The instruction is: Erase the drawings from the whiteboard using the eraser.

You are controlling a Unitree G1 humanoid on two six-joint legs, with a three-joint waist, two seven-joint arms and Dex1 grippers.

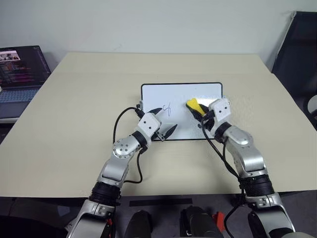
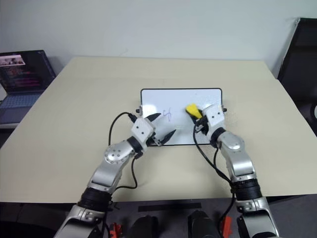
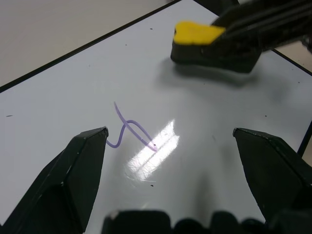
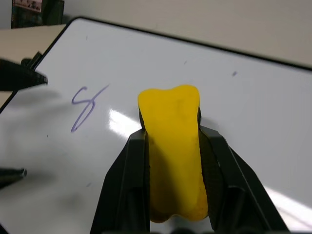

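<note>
The whiteboard (image 1: 181, 96) lies flat in the middle of the table, black-framed. One thin blue squiggle, the drawing (image 1: 166, 107), sits left of the board's centre; it shows again as the drawing (image 3: 130, 131) and the drawing (image 4: 86, 105). My right gripper (image 1: 199, 111) is shut on the yellow eraser (image 1: 194, 105), which rests over the board just right of the squiggle; the eraser (image 4: 174, 146) sits squeezed between both fingers. My left gripper (image 1: 164, 121) is open over the board's near left part, its fingers either side of the squiggle with nothing between them.
A laptop (image 1: 20, 74) stands open off the table's far left corner. A dark chair (image 1: 299, 54) stands at the right. Bare beige table (image 1: 74, 124) surrounds the board on all sides.
</note>
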